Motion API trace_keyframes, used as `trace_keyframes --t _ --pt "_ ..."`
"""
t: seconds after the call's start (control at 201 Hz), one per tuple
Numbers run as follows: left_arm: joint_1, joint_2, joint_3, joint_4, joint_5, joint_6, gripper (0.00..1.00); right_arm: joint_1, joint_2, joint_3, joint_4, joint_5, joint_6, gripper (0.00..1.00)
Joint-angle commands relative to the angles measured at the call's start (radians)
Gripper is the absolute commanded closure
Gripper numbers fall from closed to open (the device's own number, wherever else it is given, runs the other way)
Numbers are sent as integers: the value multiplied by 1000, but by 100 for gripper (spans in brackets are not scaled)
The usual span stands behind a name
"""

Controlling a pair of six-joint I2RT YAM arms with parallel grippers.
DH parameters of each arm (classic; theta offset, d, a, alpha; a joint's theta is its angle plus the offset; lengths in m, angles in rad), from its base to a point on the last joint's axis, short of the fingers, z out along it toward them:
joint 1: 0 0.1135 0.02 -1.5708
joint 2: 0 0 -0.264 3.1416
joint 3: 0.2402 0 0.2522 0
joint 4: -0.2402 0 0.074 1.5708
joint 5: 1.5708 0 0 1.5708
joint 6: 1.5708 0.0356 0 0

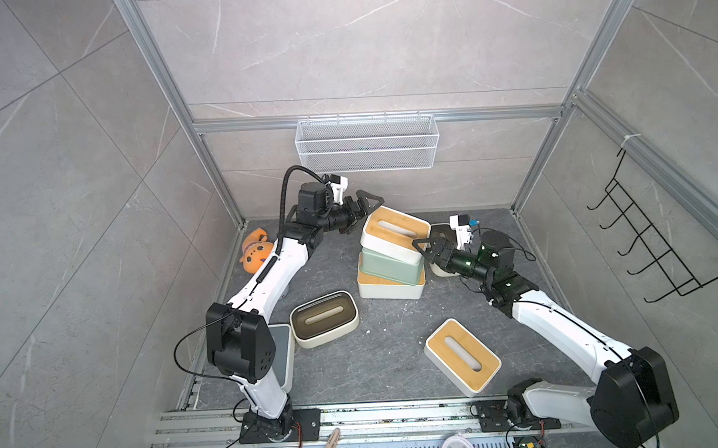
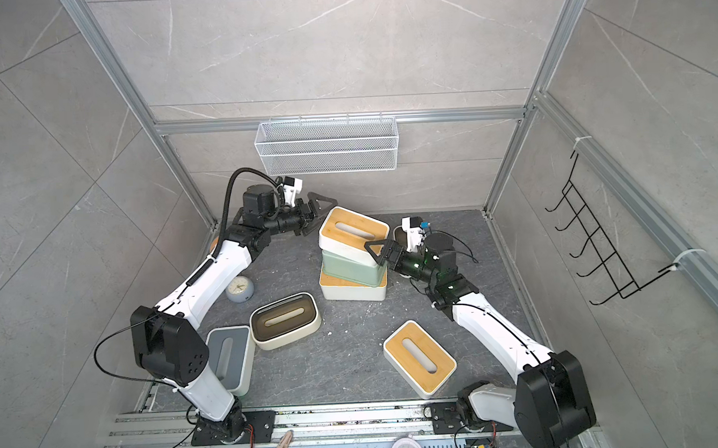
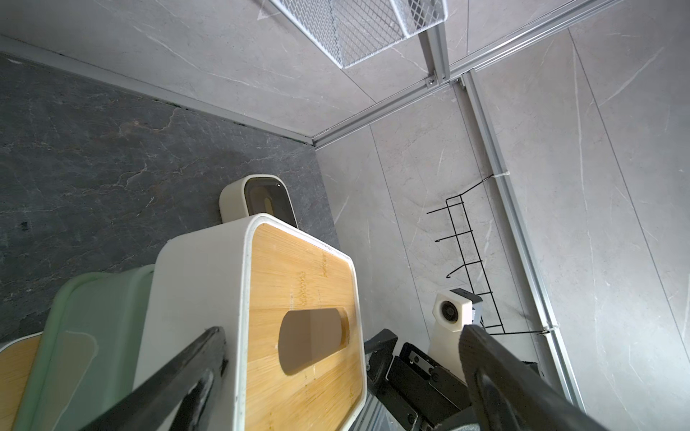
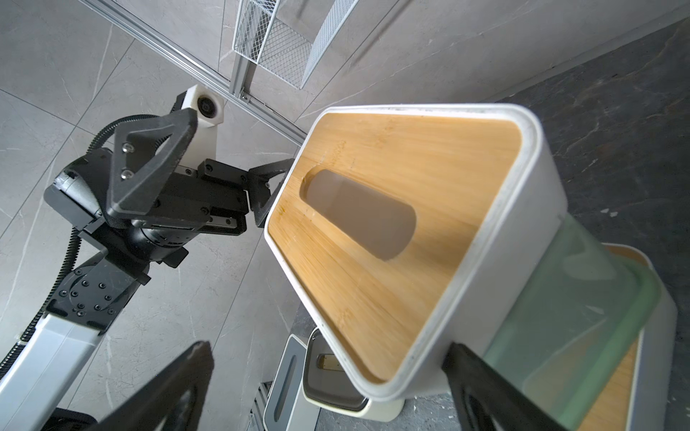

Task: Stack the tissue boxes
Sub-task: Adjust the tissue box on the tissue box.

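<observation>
At mid-table stands a pile of tissue boxes: a white bamboo-lidded box at the bottom, a pale green box on it, and a second bamboo-lidded box on top, skewed and tilted. My left gripper is open at the top box's far-left end, one finger along its side wall. At the near-right corner my right gripper is open too. Loose on the floor lie a cream brown-lidded box, a bamboo-lidded box and a grey-lidded box. Another cream box sits behind the right arm.
A white wire mesh basket hangs on the back wall and a black hook rack on the right wall. An orange plush toy lies far left, and a small round clock by the left arm. Metal rails run along the front.
</observation>
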Motion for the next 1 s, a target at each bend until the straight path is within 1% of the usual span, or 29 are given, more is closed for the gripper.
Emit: trace_keyframes --t 0.0,0.514,0.783,0.997 --pt "-24 15 26 8 77 9 0 16 -27 -2 15 -5 -24 0" --pt "-23 5 11 -37 23 39 0 22 -17 -13 28 -5 -12 0" --pt "-22 11 26 -47 22 39 0 32 -11 -13 33 5 -7 0" --pt "-22 -3 19 -52 15 50 0 32 -8 9 1 26 -27 0"
